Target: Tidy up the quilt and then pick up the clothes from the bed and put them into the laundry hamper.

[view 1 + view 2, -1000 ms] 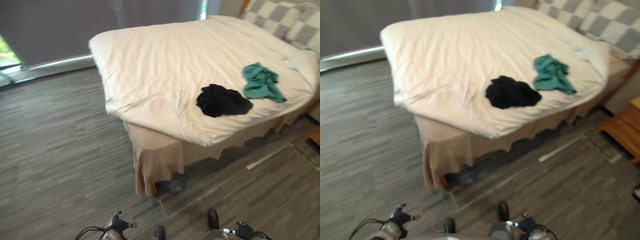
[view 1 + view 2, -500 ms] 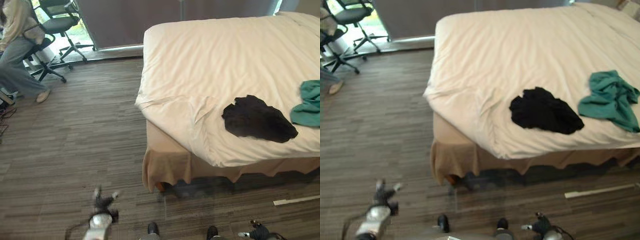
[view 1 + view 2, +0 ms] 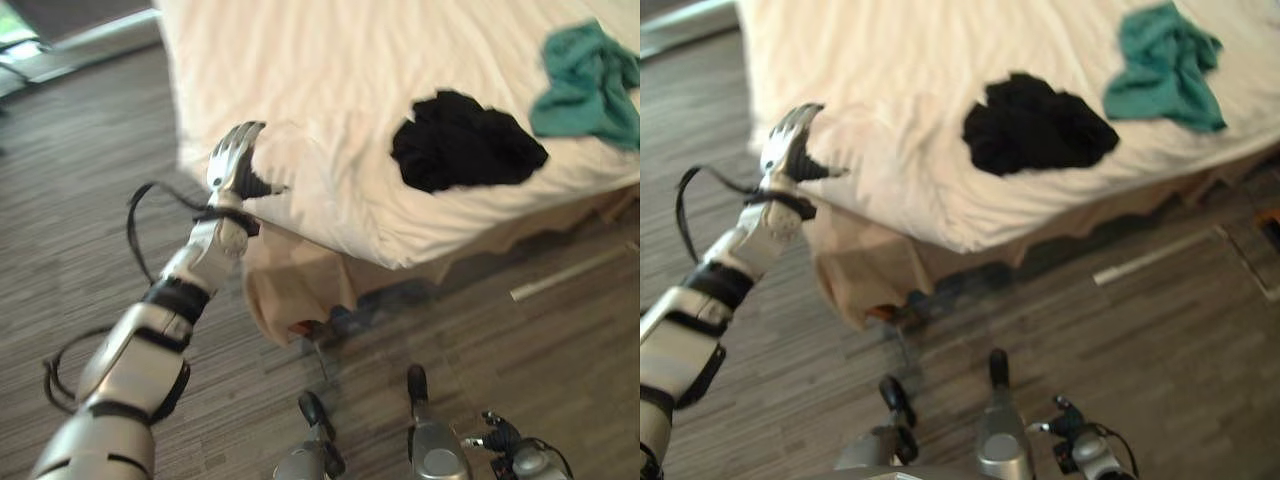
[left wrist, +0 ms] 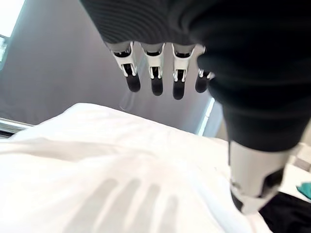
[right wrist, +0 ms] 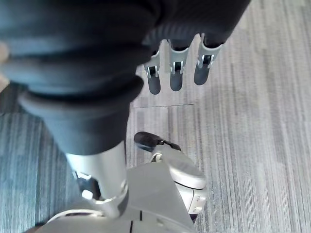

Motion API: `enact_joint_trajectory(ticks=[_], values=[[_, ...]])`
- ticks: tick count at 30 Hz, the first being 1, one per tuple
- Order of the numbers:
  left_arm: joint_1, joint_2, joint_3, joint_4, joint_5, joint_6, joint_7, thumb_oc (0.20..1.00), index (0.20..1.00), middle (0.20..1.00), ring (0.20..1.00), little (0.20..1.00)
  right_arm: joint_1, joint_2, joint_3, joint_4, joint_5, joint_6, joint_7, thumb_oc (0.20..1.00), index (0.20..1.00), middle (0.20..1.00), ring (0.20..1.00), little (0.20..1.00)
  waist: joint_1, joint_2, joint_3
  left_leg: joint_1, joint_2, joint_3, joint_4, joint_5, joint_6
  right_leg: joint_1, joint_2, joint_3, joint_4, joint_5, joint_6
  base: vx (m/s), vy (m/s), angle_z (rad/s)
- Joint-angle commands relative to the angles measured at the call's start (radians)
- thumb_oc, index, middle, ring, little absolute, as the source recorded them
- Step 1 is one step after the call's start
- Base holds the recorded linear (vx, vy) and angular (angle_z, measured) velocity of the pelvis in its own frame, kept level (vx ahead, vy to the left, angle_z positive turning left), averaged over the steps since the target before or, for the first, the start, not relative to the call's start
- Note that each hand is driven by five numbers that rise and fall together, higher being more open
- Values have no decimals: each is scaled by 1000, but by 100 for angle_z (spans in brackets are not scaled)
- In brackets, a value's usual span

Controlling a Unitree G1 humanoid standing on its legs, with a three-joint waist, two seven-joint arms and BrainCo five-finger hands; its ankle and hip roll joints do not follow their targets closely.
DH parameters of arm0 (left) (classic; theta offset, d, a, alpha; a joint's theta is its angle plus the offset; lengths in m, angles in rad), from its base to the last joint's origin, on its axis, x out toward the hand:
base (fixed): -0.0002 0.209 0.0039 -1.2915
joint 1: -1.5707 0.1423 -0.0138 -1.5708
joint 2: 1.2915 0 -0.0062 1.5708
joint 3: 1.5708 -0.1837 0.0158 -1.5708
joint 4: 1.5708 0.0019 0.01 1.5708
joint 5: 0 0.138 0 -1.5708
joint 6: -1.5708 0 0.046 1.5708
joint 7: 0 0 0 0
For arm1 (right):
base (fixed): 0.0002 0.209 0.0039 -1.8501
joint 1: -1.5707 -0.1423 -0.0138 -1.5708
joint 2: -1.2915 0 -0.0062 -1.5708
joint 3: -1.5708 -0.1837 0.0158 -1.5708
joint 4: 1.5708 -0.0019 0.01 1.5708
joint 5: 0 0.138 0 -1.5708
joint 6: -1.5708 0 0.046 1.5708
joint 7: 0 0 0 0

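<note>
Legible text, labels, numbers, signs: none can be read on any surface in any of the four views.

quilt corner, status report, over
Left hand open, fingers straight above cream quilt corner, not gripping. Right hand open, low over grey wood floor. Black garment, teal garment on quilt.
</note>
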Motion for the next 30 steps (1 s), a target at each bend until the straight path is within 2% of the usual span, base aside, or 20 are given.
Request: enact_joint_trajectory(ticks=[1,5,6,7,8,9,12,14,16,17,18,19,21,23,24,25,27,28,29,30], values=[[-160,50,-6,158,114,43,21,1000,1000,1000,1000,1000,-17,-15,28,-13,56,-27,-23,1000,1000,1000,1000,1000,13,-30,60,40,92,-43,88,-63,-107,-77,-57,25,98,-80,92,-92,-29,-7],[-246,-13,-97,337,183,67,-26,1000,1000,1000,1000,1000,-22,-9,38,5,84,-37,-31,1000,1000,1000,1000,1000,-5,-33,94,12,98,-48,114,-63,-112,-97,-64,26,106,-75,94,-28,-14,-10],[-238,-25,-118,365,211,72,-46,878,878,878,878,878,-20,-9,39,9,92,-40,-30,1000,1000,1000,1000,1000,-7,-32,96,12,99,-47,117,-65,-112,-95,-64,25,107,-77,93,10,-5,-11],[-222,-35,-136,393,247,76,-73,454,454,454,454,454,-17,-9,38,14,103,-40,-26,1000,1000,1000,1000,1000,-10,-33,97,18,101,-46,119,-71,-113,-89,-62,23,108,-82,93,32,1,-3],[-199,-47,-145,416,273,81,-97,360,360,360,360,360,-15,-10,33,19,115,-41,-24,1000,1000,1000,1000,1000,-11,-33,96,25,102,-44,120,-75,-114,-83,-62,23,107,-84,93,35,10,4],[-171,-52,-143,435,290,85,-113,200,200,200,200,200,-12,-12,27,20,124,-42,-23,1000,1000,1000,1000,1000,-12,-35,90,27,101,-41,120,-75,-113,-81,-62,25,104,-82,92,74,24,12],[-23,-46,-73,497,282,101,-144,200,200,200,200,200,8,-43,-15,-58,162,-45,-25,1000,1000,1000,1000,1000,-14,-41,63,64,102,-28,111,-85,-115,-52,-58,20,91,-88,90,66,22,-4],[177,-8,67,529,226,111,-155,200,200,200,200,200,70,-123,-96,-300,165,-49,-28,1000,1000,1000,1000,1000,-15,-48,16,123,99,-15,91,-96,-117,1,-50,15,78,-100,86,153,35,-17],[269,5,133,528,202,111,-154,200,200,200,200,200,84,-154,-140,-397,164,-52,-36,1000,1000,1000,1000,1000,-12,-49,-5,145,98,-11,79,-97,-119,20,-49,12,72,-101,86,139,25,-16],[440,-2,248,476,155,101,-144,470,470,470,470,470,111,-217,-207,-568,137,-62,-55,1000,1000,1000,1000,1000,3,-48,-42,185,93,-12,51,-97,-117,60,-49,4,53,-99,85,198,20,-8],[520,-19,295,437,114,86,-133,1000,1000,1000,1000,1000,114,-240,-236,-622,114,-70,-67,1000,1000,1000,1000,1000,18,-49,-55,205,91,-16,43,-103,-115,81,-50,-4,48,-104,85,197,16,2],[680,-47,358,358,73,54,-125,1000,1000,1000,1000,1000,96,-293,-273,-725,55,-75,-81,1000,1000,1000,1000,1000,44,-48,-81,228,85,-25,30,-105,-109,112,-50,-12,35,-103,82,150,11,17],[744,-62,371,340,70,41,-124,1000,1000,1000,1000,1000,62,-318,-276,-763,27,-84,-89,1000,1000,1000,1000,1000,61,-50,-93,239,83,-30,26,-108,-106,127,-50,-17,30,-104,81,85,13,13],[890,-124,388,349,74,30,-120,1000,1000,1000,1000,1000,-60,-364,-249,-890,-26,-105,-100,1000,1000,1000,1000,1000,114,-61,-114,264,77,-48,17,-119,-98,168,-50,-31,20,-112,79,65,7,20],[946,-160,378,359,82,29,-124,1000,1000,1000,1000,1000,-176,-382,-182,-910,-54,-108,-95,1000,1000,1000,1000,1000,153,-71,-120,266,77,-65,15,-121,-94,184,-50,-47,17,-115,77,13,-25,27],[946,-160,380,358,82,29,-124,1000,1000,1000,1000,1000,-180,-382,-179,-908,-54,-109,-95,1000,1000,1000,1000,1000,151,-72,-121,263,77,-65,14,-116,-94,180,-50,-46,17,-111,75,-14,-37,26],[983,-196,340,399,103,39,-126,1000,1000,1000,1000,1000,-349,-369,-67,-873,-72,-95,-96,1000,1000,1000,1000,1000,199,-82,-114,254,80,-91,17,-118,-93,193,-51,-65,18,-119,72,-27,-29,44],[982,-197,345,400,103,39,-125,1000,1000,1000,1000,1000,-358,-369,-61,-867,-71,-97,-98,1000,1000,1000,1000,1000,194,-83,-114,249,80,-92,16,-113,-92,187,-51,-65,19,-115,71,-79,-44,40],[1014,-229,276,431,145,41,-145,1000,1000,1000,1000,1000,-515,-336,41,-825,-81,-76,-90,1000,1000,1000,1000,1000,238,-94,-96,230,81,-113,19,-108,-91,184,-50,-80,22,-117,68,-210,-82,55],[1019,-242,226,453,169,41,-152,1000,1000,1000,1000,1000,-701,-281,143,-747,-49,-68,-90,200,200,200,200,200,281,-104,-55,187,88,-143,29,-99,-93,167,-50,-96,29,-117,65,-200,-79,40]])
